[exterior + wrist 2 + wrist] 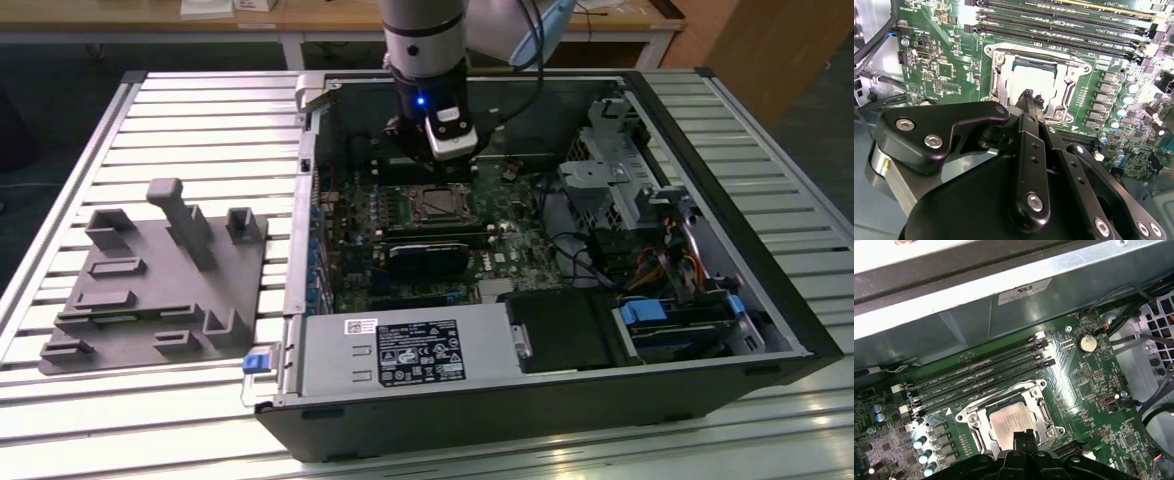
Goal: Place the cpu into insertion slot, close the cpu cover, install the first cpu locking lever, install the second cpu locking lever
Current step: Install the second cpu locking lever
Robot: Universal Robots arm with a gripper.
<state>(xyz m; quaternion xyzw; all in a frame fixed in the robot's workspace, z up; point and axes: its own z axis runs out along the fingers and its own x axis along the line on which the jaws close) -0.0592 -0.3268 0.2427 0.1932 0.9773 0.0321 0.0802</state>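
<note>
White labels (pixel 416 353) on the power supply (pixel 400 352) carry unreadable print.

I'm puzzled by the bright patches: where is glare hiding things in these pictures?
In the second wrist view, glare whitens the cpu. In the first wrist view, the case wall shines while the cpu reads clearly. In the exterior view, the slatted table looks washed out.

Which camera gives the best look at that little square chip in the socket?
The first wrist view: the cpu lies in full sight, framed by the cpu cover. In the second wrist view glare washes it out. In the exterior view it is tiny beneath the arm.
</note>
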